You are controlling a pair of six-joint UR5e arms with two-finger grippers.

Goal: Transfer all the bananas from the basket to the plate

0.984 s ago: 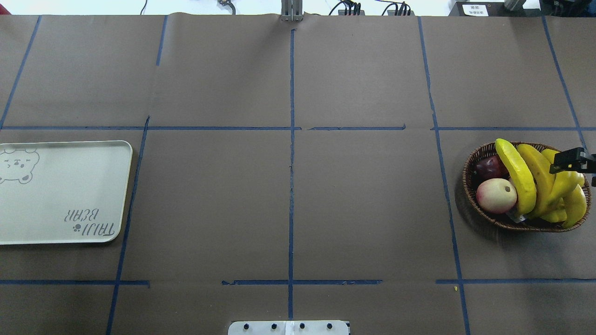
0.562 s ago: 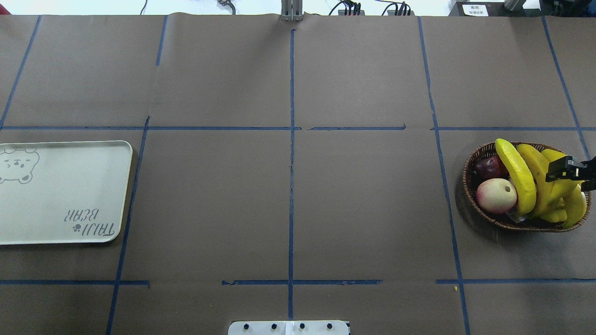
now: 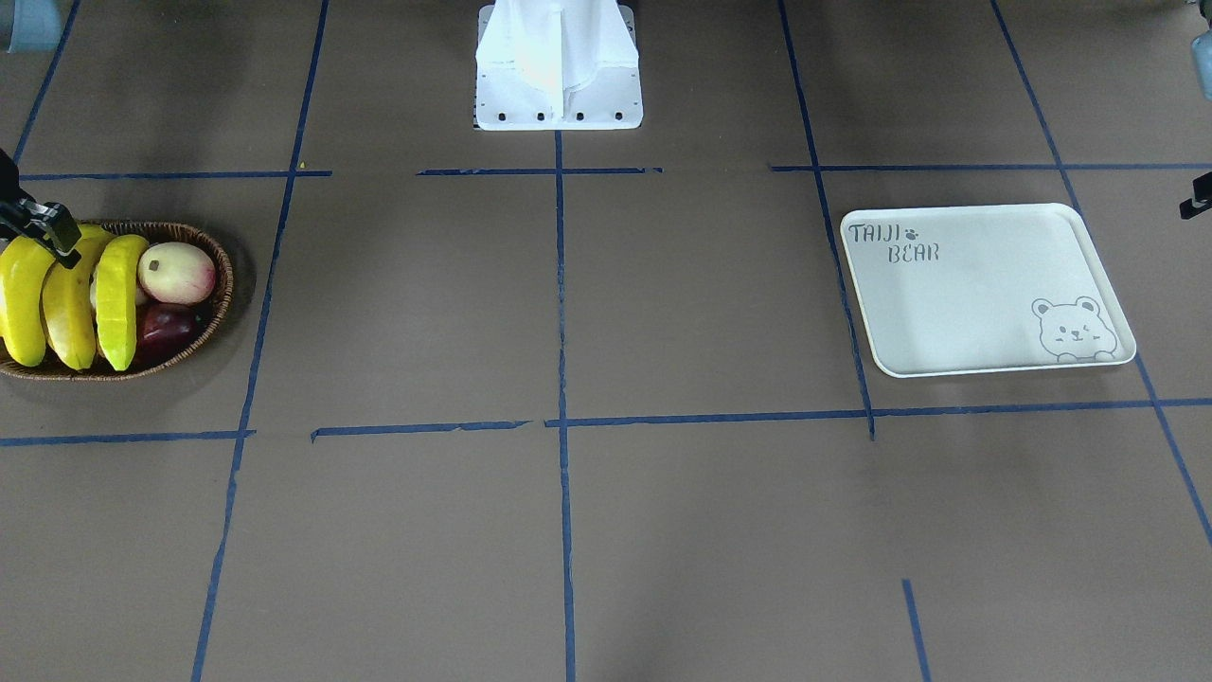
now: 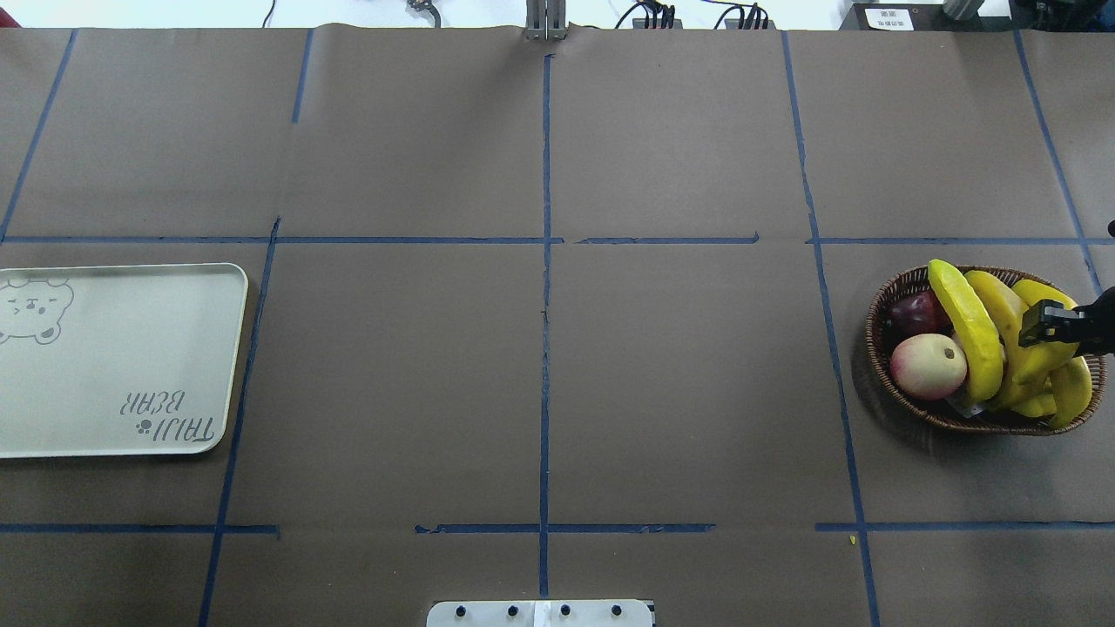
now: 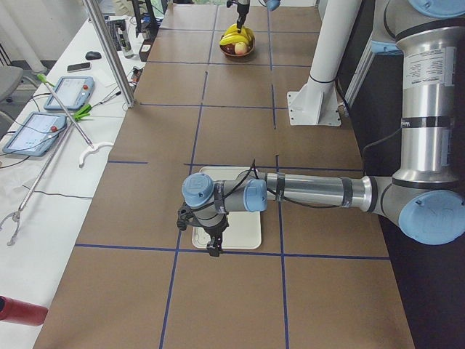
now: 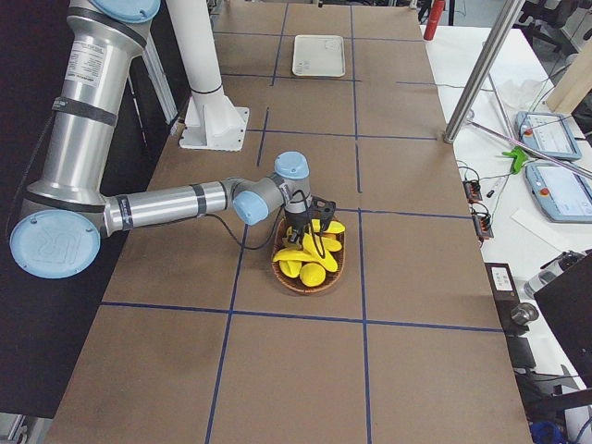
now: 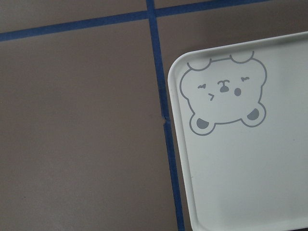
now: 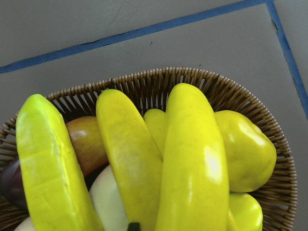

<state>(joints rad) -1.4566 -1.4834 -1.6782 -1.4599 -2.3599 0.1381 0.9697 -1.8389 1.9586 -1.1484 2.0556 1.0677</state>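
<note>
Several yellow bananas (image 4: 967,322) (image 3: 118,294) (image 8: 192,163) lie heaped in the brown wicker basket (image 4: 875,324) (image 3: 220,294) (image 8: 159,79) at the table's right end. My right gripper (image 4: 1045,320) (image 3: 45,229) (image 6: 310,227) hangs just over the rightmost bananas, and its fingers look open with nothing held. The cream plate (image 4: 122,348) (image 3: 985,313) (image 7: 250,183) lies bare at the left end. My left gripper (image 5: 211,243) hovers over the plate's bear corner; it is open.
A pink-cream peach (image 4: 928,366) (image 3: 175,272) and a dark red fruit (image 4: 915,313) share the basket's left side. The robot's white base (image 3: 559,95) stands at the table's middle edge. Blue tape lines grid the brown tabletop between basket and plate.
My right gripper has moved a little left and down, closer onto the bananas in the basket. The bananas, the basket and the plate have not moved.
</note>
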